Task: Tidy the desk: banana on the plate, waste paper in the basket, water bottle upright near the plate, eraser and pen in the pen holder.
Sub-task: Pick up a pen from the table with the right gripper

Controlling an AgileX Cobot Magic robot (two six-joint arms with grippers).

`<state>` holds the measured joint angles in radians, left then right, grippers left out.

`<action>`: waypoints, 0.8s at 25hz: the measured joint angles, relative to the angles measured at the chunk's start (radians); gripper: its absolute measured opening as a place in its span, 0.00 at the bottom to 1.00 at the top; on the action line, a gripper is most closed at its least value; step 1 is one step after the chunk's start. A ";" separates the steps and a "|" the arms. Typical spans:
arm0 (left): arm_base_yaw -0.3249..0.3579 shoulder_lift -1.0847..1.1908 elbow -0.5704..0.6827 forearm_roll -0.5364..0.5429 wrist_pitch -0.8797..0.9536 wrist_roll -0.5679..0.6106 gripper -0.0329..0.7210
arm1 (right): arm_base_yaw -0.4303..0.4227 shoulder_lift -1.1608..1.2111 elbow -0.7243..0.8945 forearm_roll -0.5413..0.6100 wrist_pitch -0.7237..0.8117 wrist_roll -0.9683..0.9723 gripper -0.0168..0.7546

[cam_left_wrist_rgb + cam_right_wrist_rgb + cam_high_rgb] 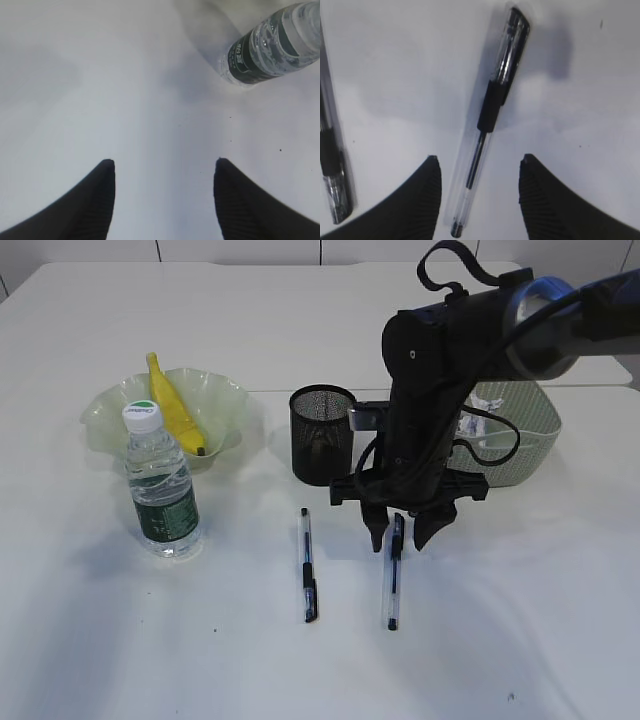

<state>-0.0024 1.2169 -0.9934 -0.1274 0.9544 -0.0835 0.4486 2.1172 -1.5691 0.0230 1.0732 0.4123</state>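
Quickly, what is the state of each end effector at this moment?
Left end effector: open, holding nothing, above bare table near the water bottle.
Right end effector: open, straddling a pen that lies on the table, not gripping it yet.

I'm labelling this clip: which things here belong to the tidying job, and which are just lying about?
Job:
banana on plate
water bottle
pen holder
basket with paper inside
left pen
right pen, between the open right tool tips
eraser: not visible

Lying about:
nothing apparent; left tool hangs open over bare table
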 joint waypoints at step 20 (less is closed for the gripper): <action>0.000 0.000 0.000 0.000 -0.006 0.000 0.62 | -0.004 0.047 0.000 -0.035 -0.091 0.129 0.51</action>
<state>-0.0024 1.2169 -0.9934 -0.1274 0.9481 -0.0835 0.4448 2.1637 -1.5691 -0.0118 0.9827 0.5410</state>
